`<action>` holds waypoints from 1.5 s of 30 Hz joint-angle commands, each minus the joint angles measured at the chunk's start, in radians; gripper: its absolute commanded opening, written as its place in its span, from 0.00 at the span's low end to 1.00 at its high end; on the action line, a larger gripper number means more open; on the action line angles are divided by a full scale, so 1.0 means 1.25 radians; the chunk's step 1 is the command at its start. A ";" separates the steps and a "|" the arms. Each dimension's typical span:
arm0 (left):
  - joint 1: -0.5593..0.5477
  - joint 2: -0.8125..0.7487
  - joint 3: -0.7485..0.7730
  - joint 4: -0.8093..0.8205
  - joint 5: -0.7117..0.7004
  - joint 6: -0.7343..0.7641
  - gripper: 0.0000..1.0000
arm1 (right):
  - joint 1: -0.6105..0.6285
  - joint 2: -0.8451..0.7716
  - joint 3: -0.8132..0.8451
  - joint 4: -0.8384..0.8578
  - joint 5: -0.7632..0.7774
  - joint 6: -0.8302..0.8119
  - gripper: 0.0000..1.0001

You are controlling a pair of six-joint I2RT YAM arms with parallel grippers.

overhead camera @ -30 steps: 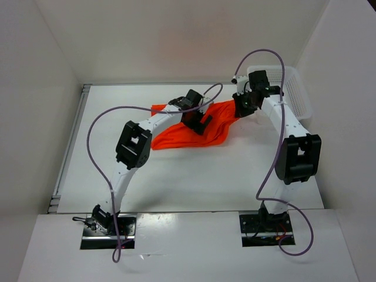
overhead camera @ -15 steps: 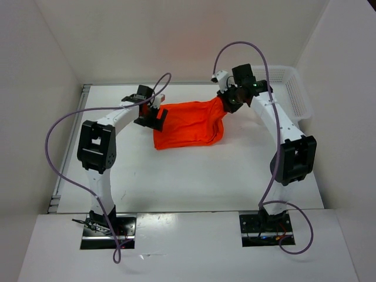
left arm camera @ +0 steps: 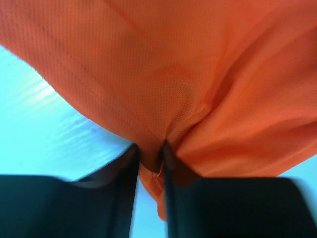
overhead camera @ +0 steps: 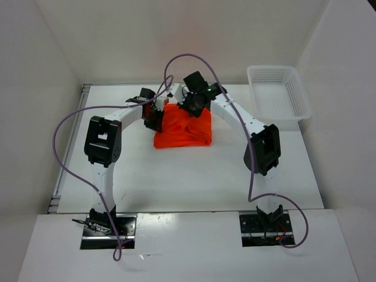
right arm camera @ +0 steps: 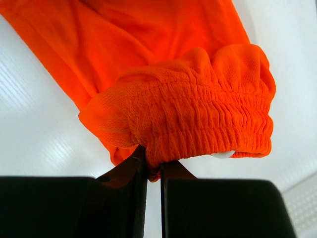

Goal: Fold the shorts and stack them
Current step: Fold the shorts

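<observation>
The left pincer (left arm camera: 150, 161) pinches a fold of the shorts (overhead camera: 185, 130) at their left edge. The right pincer (right arm camera: 153, 166) grips the gathered waistband (right arm camera: 208, 134) over the table (overhead camera: 194, 176).

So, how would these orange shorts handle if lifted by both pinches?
Probably floppy: the shorts sag in folds from the left tool and right tool. Likely light, since the mesh looks thin. The gathered waistband probably resists slipping.

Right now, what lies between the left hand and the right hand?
Only the shorts: the top view shows the fabric spanning from the left hand to the right hand, each shut on it.
</observation>
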 commanded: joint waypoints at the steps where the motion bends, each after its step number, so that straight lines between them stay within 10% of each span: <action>1: 0.005 0.058 0.000 -0.027 0.100 0.004 0.26 | 0.061 0.041 0.104 0.011 0.017 -0.022 0.00; 13: 0.020 0.043 -0.040 -0.012 0.158 0.004 0.02 | 0.149 0.183 0.243 0.044 0.036 0.028 0.00; 15: 0.027 0.036 -0.041 -0.012 0.147 0.004 0.16 | 0.170 0.183 0.215 0.051 0.068 0.036 0.12; 17: 0.036 0.016 -0.041 -0.012 0.122 0.004 0.54 | 0.178 0.171 0.207 0.060 0.068 0.036 0.32; 18: 0.054 0.009 -0.041 -0.023 0.100 0.004 0.58 | 0.190 0.163 0.199 0.060 0.068 0.047 0.54; 21: 0.117 -0.021 -0.041 -0.054 0.093 0.004 0.66 | 0.225 0.120 0.242 0.060 0.029 0.076 0.71; 31: 0.224 -0.152 0.016 -0.116 0.042 0.004 1.00 | 0.260 0.033 0.325 0.087 0.041 0.132 0.70; 37: 0.063 -0.220 0.115 -0.130 0.024 0.004 1.00 | 0.128 -0.104 0.085 0.155 0.160 0.176 0.67; 45: -0.173 -0.038 0.308 -0.138 -0.101 0.004 1.00 | -0.123 -0.261 -0.260 0.211 -0.052 0.202 0.67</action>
